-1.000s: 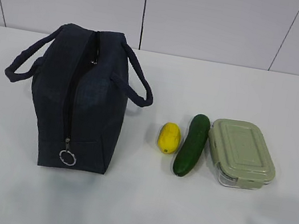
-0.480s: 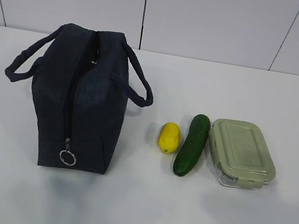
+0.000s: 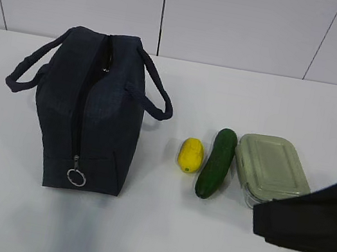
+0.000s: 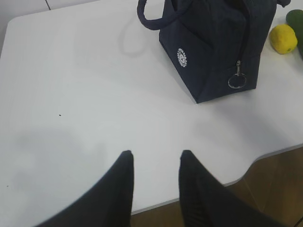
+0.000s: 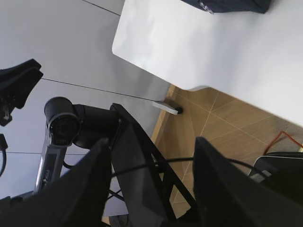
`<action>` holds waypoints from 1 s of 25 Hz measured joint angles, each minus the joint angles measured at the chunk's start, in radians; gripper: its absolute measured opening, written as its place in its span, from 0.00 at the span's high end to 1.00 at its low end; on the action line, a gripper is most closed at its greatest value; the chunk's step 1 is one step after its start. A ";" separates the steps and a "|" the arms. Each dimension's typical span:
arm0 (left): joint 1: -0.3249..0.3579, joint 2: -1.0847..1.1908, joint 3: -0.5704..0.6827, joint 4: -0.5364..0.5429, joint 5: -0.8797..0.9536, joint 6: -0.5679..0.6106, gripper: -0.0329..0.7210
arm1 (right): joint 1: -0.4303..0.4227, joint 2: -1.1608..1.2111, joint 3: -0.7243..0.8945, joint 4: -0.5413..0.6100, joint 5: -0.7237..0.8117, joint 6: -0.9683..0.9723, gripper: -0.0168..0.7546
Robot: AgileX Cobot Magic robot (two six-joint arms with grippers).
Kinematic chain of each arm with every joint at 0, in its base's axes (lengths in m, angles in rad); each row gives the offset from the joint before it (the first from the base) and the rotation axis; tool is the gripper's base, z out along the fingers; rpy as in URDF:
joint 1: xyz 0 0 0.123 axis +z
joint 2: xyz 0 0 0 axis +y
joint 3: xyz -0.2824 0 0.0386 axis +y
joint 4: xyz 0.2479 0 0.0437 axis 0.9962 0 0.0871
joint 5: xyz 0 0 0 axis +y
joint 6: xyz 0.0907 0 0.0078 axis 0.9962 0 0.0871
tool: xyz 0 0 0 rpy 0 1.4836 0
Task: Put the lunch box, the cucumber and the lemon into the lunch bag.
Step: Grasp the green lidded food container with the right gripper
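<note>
– On the worktop (image 3: 148, 240), has anything been packed yet?
– Nothing: the lemon (image 3: 190, 155), cucumber (image 3: 216, 162) and lunch box (image 3: 271, 173) are lined up beside the lunch bag (image 3: 89, 112), whose zipper looks closed. Both the left gripper (image 4: 155, 166) and right gripper (image 5: 150, 156) are spread apart and empty

Robot lab, plain white table (image 3: 154, 241), grey panelled wall (image 3: 239, 21), camera (image 5: 61, 124) on black frame

Left hand (image 4: 156, 163) fingers apart, empty, right hand (image 5: 151, 175) fingers apart, empty, camera tilted sideways
</note>
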 joint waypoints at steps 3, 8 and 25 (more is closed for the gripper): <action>0.000 0.000 0.000 0.000 -0.001 0.000 0.64 | 0.000 0.110 -0.060 0.022 0.007 -0.048 0.43; 0.000 0.000 0.000 0.000 -0.001 0.000 0.64 | -0.003 0.232 -0.194 0.001 0.009 -0.066 0.43; 0.000 0.000 0.000 0.000 -0.001 0.000 0.64 | -0.300 0.488 -0.440 -0.236 0.018 -0.060 0.43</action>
